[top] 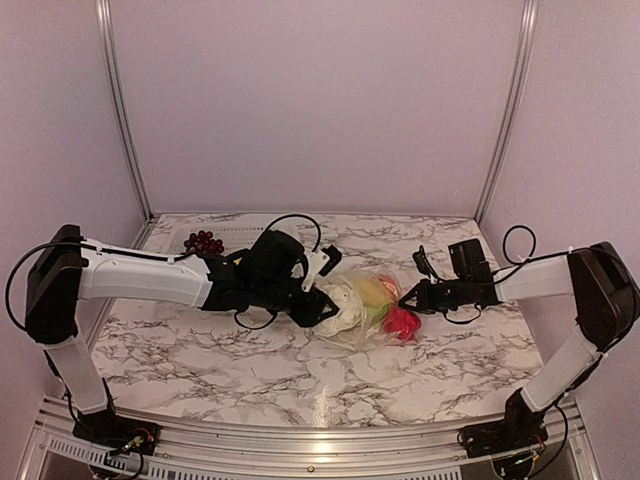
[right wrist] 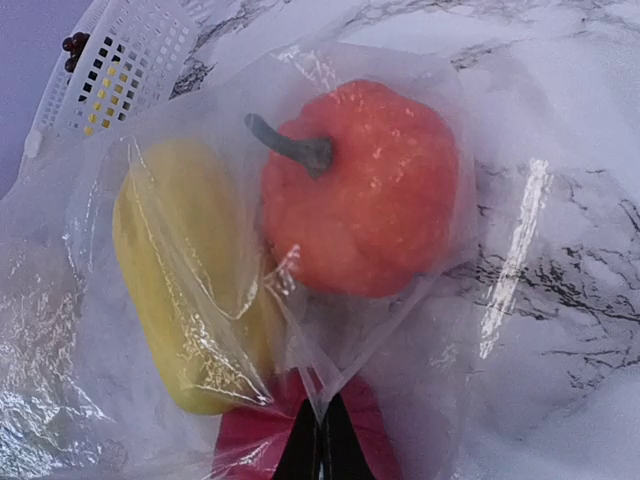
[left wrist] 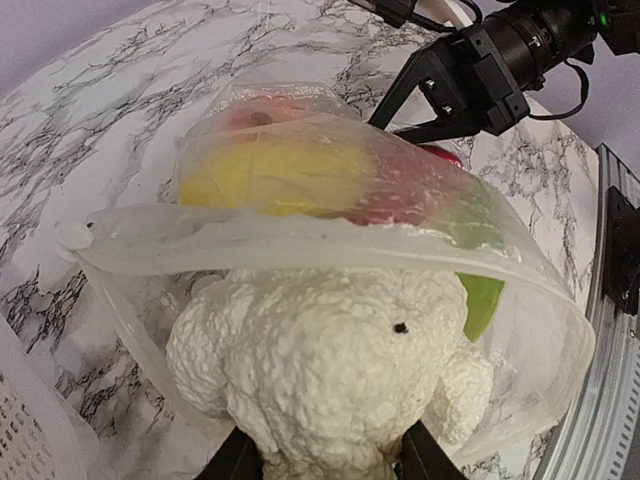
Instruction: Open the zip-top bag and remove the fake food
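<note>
A robotics lab test cell is showing here. Plain pale walls [top: 320,100] are boxing in the desk [top: 200,350] on three sides, with bare aluminium posts [top: 120,110] running up the back corners. The left arm [top: 140,275] and the right arm [top: 545,275] are standing on an aluminium rail [top: 300,445] along the near edge, with loose black cables [top: 518,238] looping off them. The desk is wearing a marble-print surface. Props are lying on it: fake food [right wrist: 370,190] in a clear bag [right wrist: 90,330], and a white basket [right wrist: 130,60].
</note>
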Robot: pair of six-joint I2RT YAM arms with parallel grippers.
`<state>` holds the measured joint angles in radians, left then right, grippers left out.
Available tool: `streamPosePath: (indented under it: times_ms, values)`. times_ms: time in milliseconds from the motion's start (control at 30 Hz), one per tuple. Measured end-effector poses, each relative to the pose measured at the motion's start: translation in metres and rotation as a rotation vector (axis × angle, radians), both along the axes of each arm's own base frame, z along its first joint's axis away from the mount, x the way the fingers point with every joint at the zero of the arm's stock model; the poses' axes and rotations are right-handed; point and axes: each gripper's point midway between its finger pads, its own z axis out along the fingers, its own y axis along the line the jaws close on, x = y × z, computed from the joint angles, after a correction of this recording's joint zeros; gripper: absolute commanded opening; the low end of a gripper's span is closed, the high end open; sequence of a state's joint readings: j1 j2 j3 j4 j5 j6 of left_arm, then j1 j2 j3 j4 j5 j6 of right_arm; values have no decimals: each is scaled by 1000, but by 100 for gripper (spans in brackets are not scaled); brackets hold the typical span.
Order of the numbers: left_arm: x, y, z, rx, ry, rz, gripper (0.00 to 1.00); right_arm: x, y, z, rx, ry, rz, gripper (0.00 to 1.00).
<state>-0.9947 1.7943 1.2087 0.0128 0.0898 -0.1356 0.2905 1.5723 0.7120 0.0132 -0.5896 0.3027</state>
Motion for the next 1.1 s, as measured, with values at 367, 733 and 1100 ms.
streamPosePath:
  times_ms: [367,733,1100]
  values:
    - [-2,79,28,-97,29,79,23,6,-12,2,-22,-16,-53,0]
    - [97,163,55,-183,-39,430,28,7,-13,3,-26,-22,-60,0]
    - [160,175,-22,52,1,584,42,3,-11,6,-7,-23,-51,0]
